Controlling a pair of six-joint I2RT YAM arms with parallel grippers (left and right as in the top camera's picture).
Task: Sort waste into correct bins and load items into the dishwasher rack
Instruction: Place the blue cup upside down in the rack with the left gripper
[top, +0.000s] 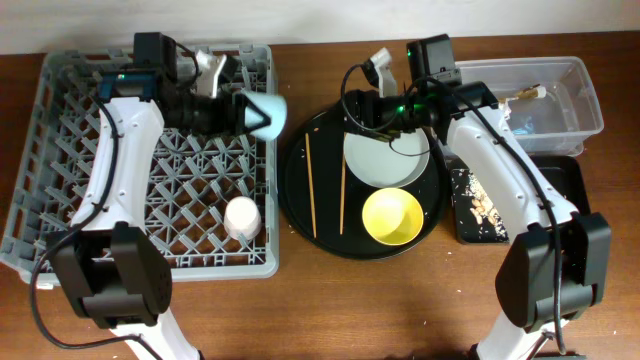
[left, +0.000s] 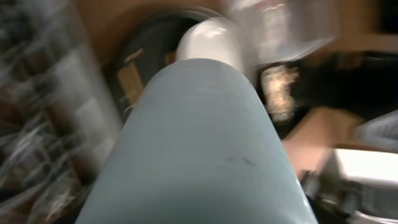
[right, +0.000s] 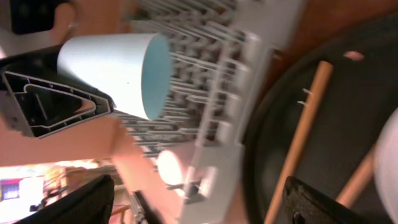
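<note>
The light blue cup (top: 268, 116), smooth, matte and tapered, is clamped sideways in the left gripper (top: 242, 112) above the right edge of the dishwasher rack (top: 60, 130), a grey plastic crate with a lattice of upright pegs. A pale pink cup (top: 241, 217) is seen among the pegs. On the glossy round black tray (top: 300, 215), two thin wooden chopsticks (top: 309, 180) lie beside a pale grey plate (top: 385, 160), which is partly hidden by the right arm, and a round yellow bowl (top: 392, 217). The right gripper (right: 199, 190) is held apart, with nothing between its dark fingers (right: 74, 199). Beige scraps (top: 482, 205) are scattered in the shallow black tray (top: 565, 185). A beige stick-like thing lies in the clear tub (top: 585, 100). The left wrist view is blurred and filled by the cup.
</note>
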